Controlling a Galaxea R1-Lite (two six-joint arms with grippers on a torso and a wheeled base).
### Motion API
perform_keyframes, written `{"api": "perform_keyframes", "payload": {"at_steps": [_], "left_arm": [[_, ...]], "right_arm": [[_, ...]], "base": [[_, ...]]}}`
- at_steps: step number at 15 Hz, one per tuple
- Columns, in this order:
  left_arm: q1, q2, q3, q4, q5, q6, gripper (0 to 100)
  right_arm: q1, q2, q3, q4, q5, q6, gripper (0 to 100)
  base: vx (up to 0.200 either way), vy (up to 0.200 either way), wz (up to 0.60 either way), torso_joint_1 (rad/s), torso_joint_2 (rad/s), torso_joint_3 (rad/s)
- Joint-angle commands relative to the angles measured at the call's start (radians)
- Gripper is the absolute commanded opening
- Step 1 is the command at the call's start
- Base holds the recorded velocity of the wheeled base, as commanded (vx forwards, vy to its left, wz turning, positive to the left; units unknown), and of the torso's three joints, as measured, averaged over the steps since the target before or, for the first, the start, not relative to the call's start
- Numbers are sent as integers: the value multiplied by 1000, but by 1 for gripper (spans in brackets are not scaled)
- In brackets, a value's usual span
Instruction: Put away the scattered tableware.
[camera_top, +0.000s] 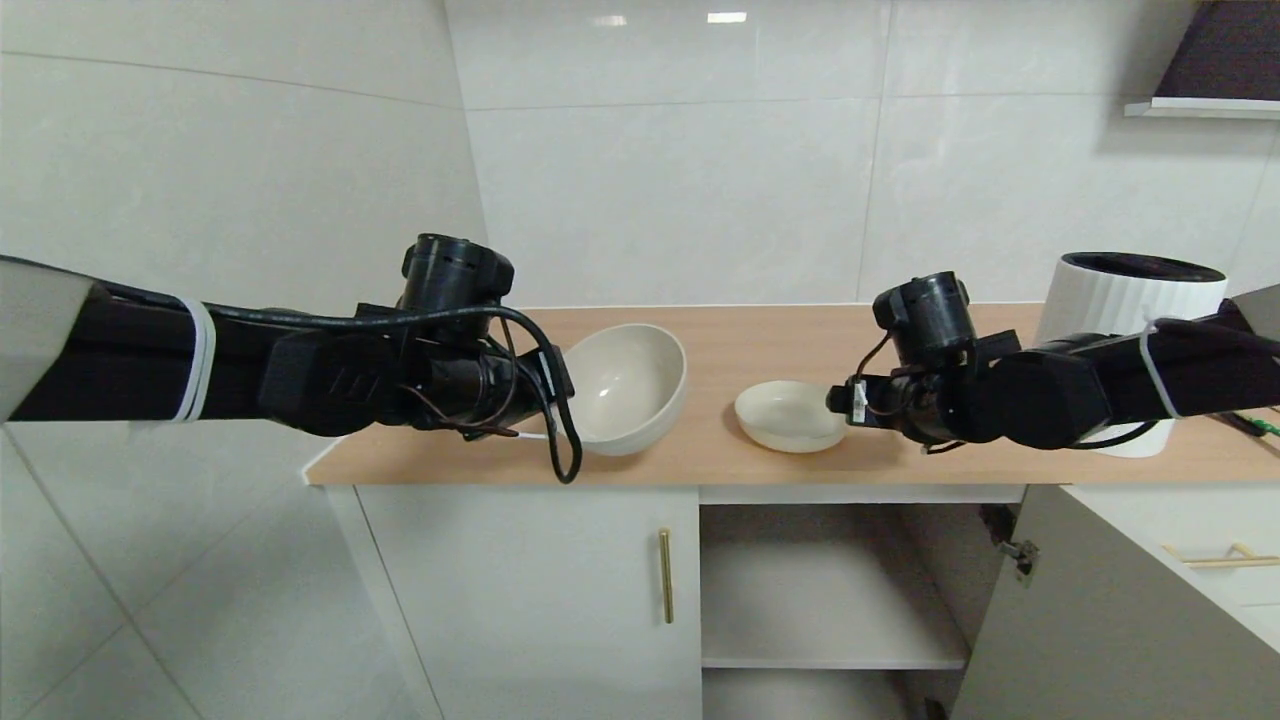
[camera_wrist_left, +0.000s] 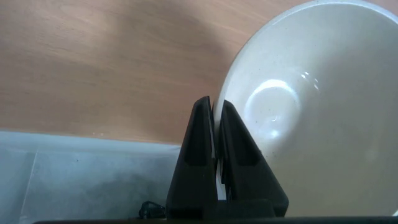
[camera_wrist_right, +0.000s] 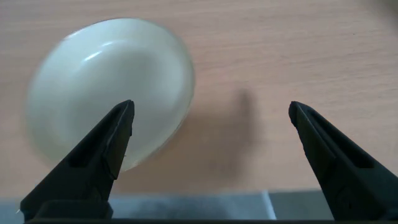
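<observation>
Bowl (camera_top: 625, 385) hangs pinched at its rim by the left gripper (camera_wrist_left: 214, 109), small dish (camera_top: 788, 415) just left of the spread right gripper (camera_wrist_right: 210, 109).

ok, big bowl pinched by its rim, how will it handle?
Probably rigid: the large bowl shows no flex, tilted in the left gripper. Glossy glaze suggests it could slip or swing in that one-sided rim pinch. Looks ceramic, so likely breakable.

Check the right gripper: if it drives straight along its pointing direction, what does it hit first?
Probably the small bowl: the open right gripper has one finger over its rim. The gap itself faces bare counter; depth is unclear.
</observation>
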Motion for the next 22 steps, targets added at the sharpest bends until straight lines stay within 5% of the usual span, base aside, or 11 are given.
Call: {"api": "perform_keyframes", "payload": {"at_steps": [1,9,10,20,22], "left_arm": [[-4,-14,4,0,1,1,0],[-8,-31,10,1,1,2,0],[-10,-31,10,1,3,2,0],[-10,-73,30,6,1,7,0],[-10,-102,73,15,1,68,0]], "right_arm": [[-3,62,-16,-2,-4,4,100],[-17,91,-52,-2,-4,33,100],[-17,91,-52,-2,-4,34,0],[-15,51,-41,6,7,57,0],[-15,34,-16,5,7,57,0]], "base": [[0,0,0,0,0,0],[0,0,0,0,0,0],[0,0,0,0,0,0],[0,0,0,0,0,0],[0,0,0,0,0,0]]}}
